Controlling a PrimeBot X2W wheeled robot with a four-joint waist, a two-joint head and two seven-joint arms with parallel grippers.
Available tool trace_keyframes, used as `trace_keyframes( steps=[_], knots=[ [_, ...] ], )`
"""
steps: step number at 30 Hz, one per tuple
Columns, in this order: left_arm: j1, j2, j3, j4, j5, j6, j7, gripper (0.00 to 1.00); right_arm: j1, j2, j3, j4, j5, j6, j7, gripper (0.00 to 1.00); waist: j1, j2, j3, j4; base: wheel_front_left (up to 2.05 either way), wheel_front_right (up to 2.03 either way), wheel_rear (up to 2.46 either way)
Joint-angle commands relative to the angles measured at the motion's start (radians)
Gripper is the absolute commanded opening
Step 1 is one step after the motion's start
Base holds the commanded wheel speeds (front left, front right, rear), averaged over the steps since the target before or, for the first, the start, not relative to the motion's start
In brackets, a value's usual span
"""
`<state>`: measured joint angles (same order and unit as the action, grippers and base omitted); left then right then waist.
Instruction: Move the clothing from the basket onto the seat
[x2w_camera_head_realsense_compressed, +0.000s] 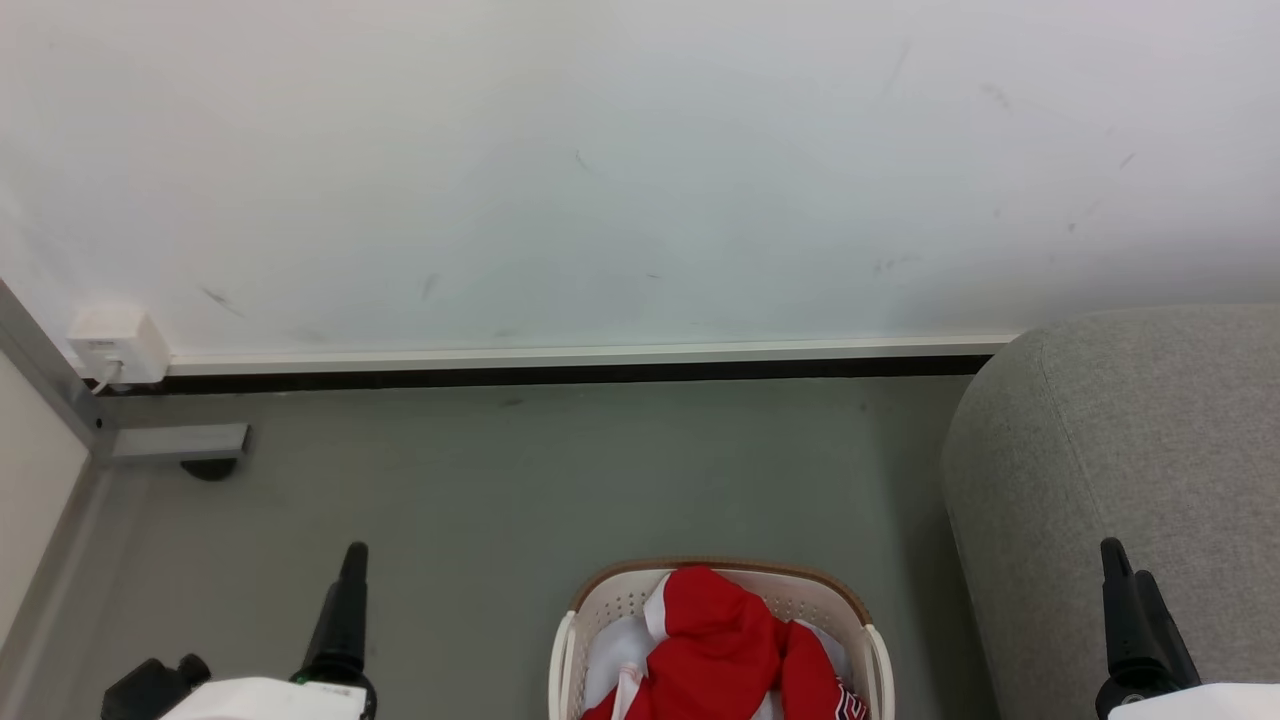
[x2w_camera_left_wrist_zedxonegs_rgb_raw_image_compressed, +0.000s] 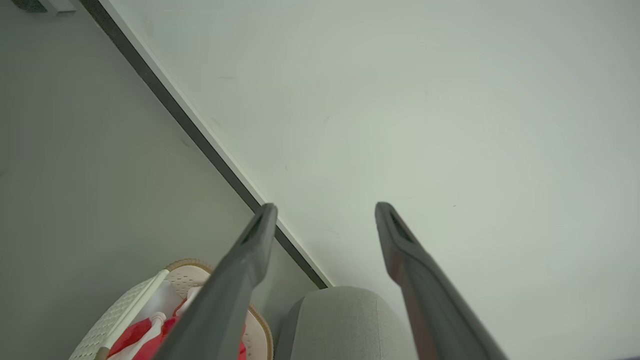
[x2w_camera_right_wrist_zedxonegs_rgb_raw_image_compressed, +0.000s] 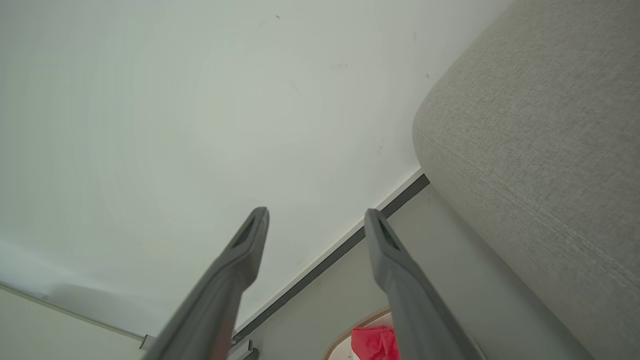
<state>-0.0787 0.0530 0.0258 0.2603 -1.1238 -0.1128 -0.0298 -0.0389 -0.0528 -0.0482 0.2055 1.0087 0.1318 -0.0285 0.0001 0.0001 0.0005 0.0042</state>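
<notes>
The clothing (x2w_camera_head_realsense_compressed: 720, 640), bright red with white trim, lies bunched in the cream basket (x2w_camera_head_realsense_compressed: 566, 650) on the floor at the bottom centre of the head view. The grey seat (x2w_camera_head_realsense_compressed: 1130, 470) rises just right of the basket. My left gripper (x2w_camera_head_realsense_compressed: 353, 560) hangs open and empty to the left of the basket. My right gripper (x2w_camera_head_realsense_compressed: 1125, 565) hangs open and empty in front of the seat. The left wrist view has the left gripper (x2w_camera_left_wrist_zedxonegs_rgb_raw_image_compressed: 325, 207) with jaws wide apart, and below it the basket (x2w_camera_left_wrist_zedxonegs_rgb_raw_image_compressed: 115, 315), the clothing (x2w_camera_left_wrist_zedxonegs_rgb_raw_image_compressed: 135, 340) and the seat (x2w_camera_left_wrist_zedxonegs_rgb_raw_image_compressed: 345, 320). Beyond the right gripper (x2w_camera_right_wrist_zedxonegs_rgb_raw_image_compressed: 316, 214), the right wrist view catches the seat (x2w_camera_right_wrist_zedxonegs_rgb_raw_image_compressed: 540, 140) and a bit of clothing (x2w_camera_right_wrist_zedxonegs_rgb_raw_image_compressed: 372, 342).
A white wall (x2w_camera_head_realsense_compressed: 640, 170) with a dark baseboard stands behind the grey floor (x2w_camera_head_realsense_compressed: 500, 480). A white socket box (x2w_camera_head_realsense_compressed: 115, 345) and a grey metal bracket (x2w_camera_head_realsense_compressed: 180, 440) sit at the far left. White fabric (x2w_camera_head_realsense_compressed: 612, 660) lies under the red clothing in the basket.
</notes>
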Motion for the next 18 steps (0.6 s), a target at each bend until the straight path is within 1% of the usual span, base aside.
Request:
trace_keyframes(
  steps=[1,18],
  knots=[
    [-0.015,0.007,-0.001,-0.016,0.034,0.003,-0.01,1.0,-0.008,-0.004,0.001,-0.018,-0.035,-0.001,-0.009,1.0,0.0,-0.0001,0.0,0.0,0.0,0.0,0.0],
    [-0.01,0.005,-0.022,-0.035,0.316,-0.001,-0.066,1.0,-0.004,-0.003,0.025,-0.026,-0.299,-0.001,-0.066,1.0,0.0,-0.0001,0.0,0.006,0.0,0.0,0.0]
  ],
)
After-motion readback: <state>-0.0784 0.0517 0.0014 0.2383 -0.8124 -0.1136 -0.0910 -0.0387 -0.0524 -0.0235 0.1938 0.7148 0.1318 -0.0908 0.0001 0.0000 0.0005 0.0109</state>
